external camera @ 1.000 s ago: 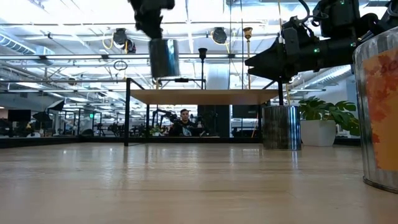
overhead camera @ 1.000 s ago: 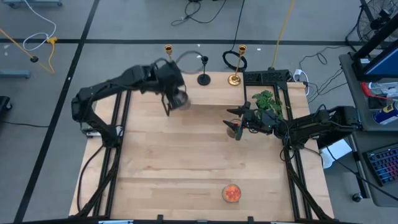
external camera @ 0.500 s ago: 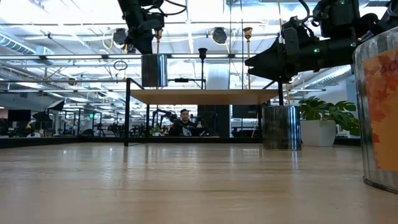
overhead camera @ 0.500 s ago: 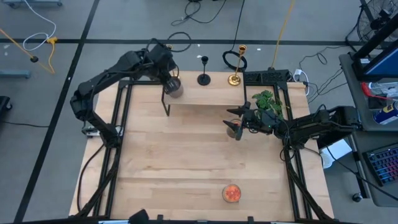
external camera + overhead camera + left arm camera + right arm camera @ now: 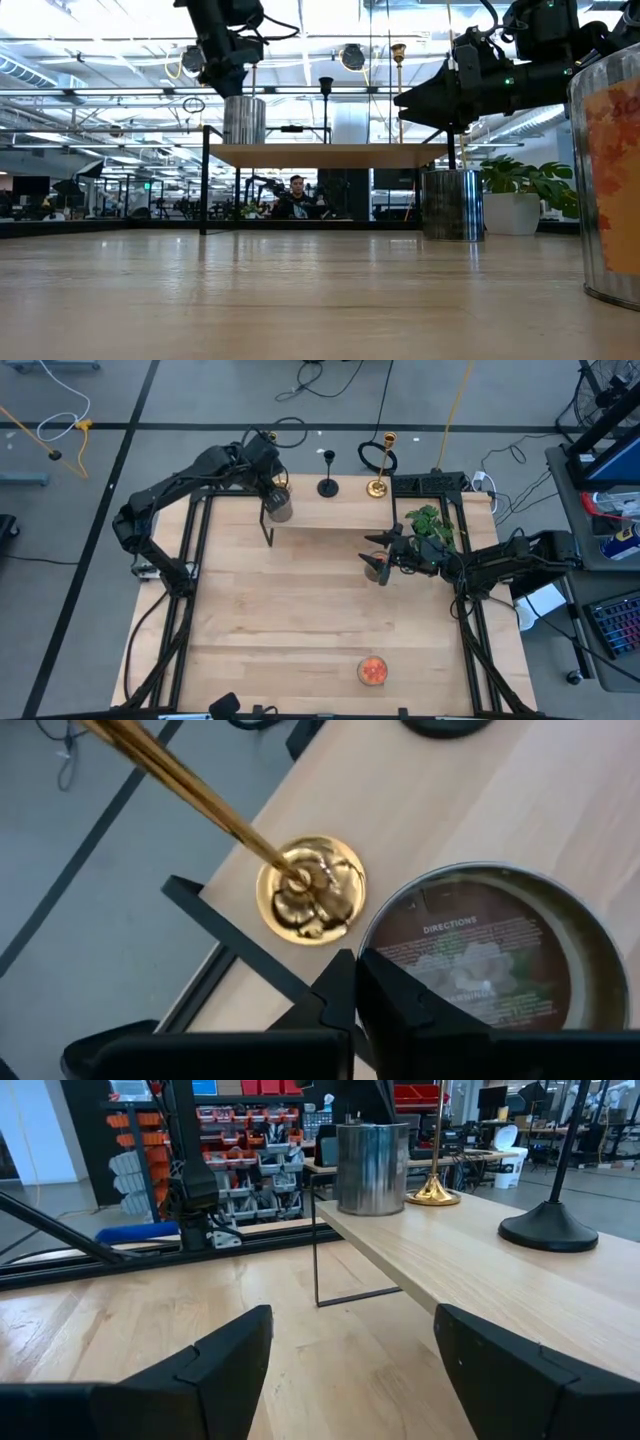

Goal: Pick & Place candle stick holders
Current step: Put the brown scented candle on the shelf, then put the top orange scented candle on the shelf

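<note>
- The left gripper point(image 5: 270, 488) is over the far-left end of a raised wooden shelf point(image 5: 340, 512) that runs along the far edge of the counter point(image 5: 280, 610).
- A grey glass cup point(image 5: 280, 508) stands upright on that shelf right under the gripper; in the left wrist view the fingers point(image 5: 340, 1000) sit pressed together at the cup's rim point(image 5: 480, 960), jaws clenched, but whether they pinch the rim I cannot tell.
- A gold candlestick point(image 5: 310, 900) stands just beside the grey cup on the shelf, its round base near the shelf's left corner; the right wrist view shows the two close together, cup point(image 5: 373, 1168) and gold base point(image 5: 433, 1196).
- The black candlestick point(image 5: 327, 485) stands farther right on the shelf, apart from the grey cup.
- A second gold candlestick point(image 5: 378, 485) stands to the right of the black one, near the shelf's far edge.
- The right gripper point(image 5: 378, 565) hovers over the counter at the right, just left of the leafy plant point(image 5: 432, 525); its jaws are released, spread wide in the right wrist view point(image 5: 350, 1360).
- An orange glass cup point(image 5: 372, 670) stands on the near part of the counter, well apart from both arms; it looms at the right edge of the low view point(image 5: 610, 170).
- A person point(image 5: 297, 200) sits in the room beyond the counter, seen under the shelf in the low view.
</note>
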`<state>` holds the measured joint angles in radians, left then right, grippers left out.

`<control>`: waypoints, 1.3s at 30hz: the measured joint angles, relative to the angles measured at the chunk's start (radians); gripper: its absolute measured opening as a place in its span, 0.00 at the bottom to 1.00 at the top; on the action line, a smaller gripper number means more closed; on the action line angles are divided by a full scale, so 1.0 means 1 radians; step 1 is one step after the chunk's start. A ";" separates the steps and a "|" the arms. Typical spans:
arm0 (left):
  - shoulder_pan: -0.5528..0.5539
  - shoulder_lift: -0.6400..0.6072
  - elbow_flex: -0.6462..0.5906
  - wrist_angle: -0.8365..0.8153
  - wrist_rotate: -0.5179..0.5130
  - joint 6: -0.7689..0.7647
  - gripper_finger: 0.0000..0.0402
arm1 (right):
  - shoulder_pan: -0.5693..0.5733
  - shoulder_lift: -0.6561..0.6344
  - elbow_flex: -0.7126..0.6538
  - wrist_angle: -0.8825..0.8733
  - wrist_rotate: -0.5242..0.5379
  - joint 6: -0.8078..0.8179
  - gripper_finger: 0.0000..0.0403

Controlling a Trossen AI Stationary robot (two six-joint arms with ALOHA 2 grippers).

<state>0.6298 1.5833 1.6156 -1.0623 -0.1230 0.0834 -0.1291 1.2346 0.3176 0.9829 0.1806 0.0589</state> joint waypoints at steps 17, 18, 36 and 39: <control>-0.001 0.000 0.000 0.017 0.018 -0.006 0.06 | 0.000 0.000 0.000 0.000 0.000 0.000 0.69; -0.001 0.000 0.000 0.017 0.018 -0.003 0.07 | 0.000 0.000 0.000 0.000 0.000 0.000 0.69; -0.025 -0.101 0.000 0.022 0.018 0.027 0.26 | 0.000 0.000 0.000 -0.001 0.000 -0.018 0.69; -0.058 -0.158 0.000 0.016 0.020 0.006 0.26 | 0.000 -0.001 0.000 -0.024 -0.001 -0.017 0.69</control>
<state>0.5719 1.4250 1.6154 -1.0461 -0.1033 0.0898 -0.1291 1.2339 0.3180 0.9592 0.1795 0.0422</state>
